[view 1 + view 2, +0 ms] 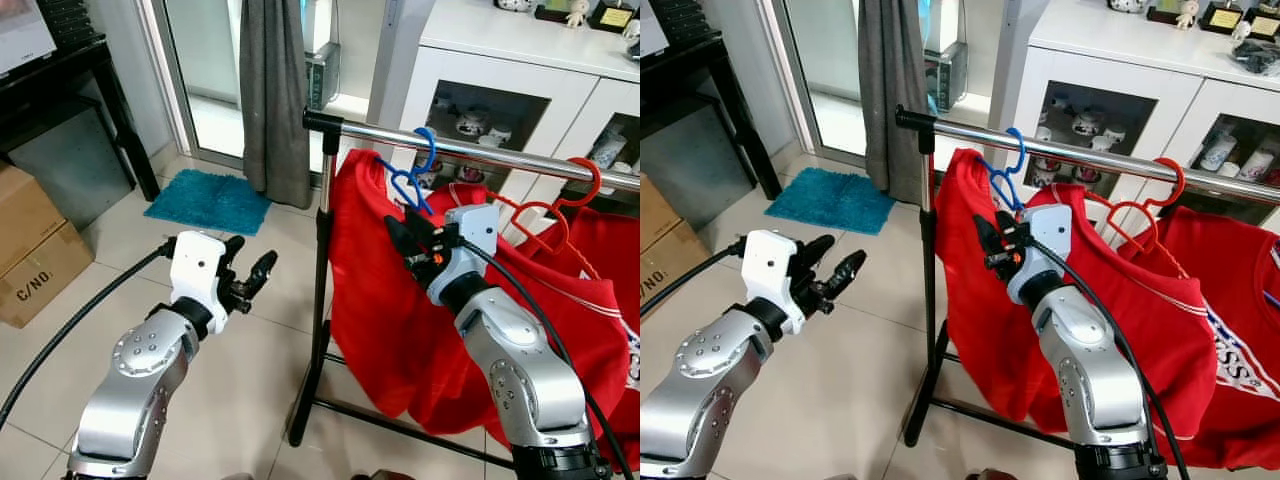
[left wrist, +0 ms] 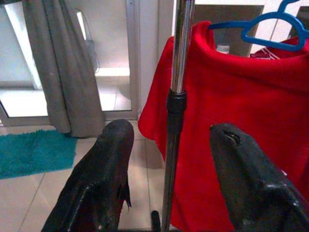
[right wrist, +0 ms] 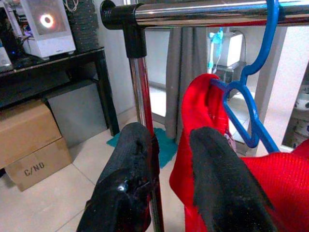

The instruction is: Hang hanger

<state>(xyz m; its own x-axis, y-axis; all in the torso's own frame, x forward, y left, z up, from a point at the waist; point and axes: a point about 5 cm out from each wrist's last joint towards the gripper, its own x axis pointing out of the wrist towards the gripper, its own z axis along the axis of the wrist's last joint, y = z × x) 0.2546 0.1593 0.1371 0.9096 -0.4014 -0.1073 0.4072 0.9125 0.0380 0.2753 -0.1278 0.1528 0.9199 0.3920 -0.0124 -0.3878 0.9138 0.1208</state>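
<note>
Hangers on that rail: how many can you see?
2. A blue hanger hooks the rail near its end post; an orange hanger hangs further along. More may be hidden beyond the picture's edge.

Clothes rail (image 1: pixel 1110 158), chrome. Blue hanger (image 1: pixel 1006 176) with red shirt (image 1: pixel 975 290) hooked on it. Right gripper (image 1: pixel 990 240) just below hanger. Left gripper (image 1: pixel 830 270) apart, fingers parted.

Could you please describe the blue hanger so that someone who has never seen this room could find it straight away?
Find the chrome clothes rail in front of the white cabinet. Near the rail's black-capped corner end, the blue hanger hooks over the bar and carries a red shirt, with the right gripper just beside it. It is the only blue hanger; its neighbours further along are red-orange.
</note>
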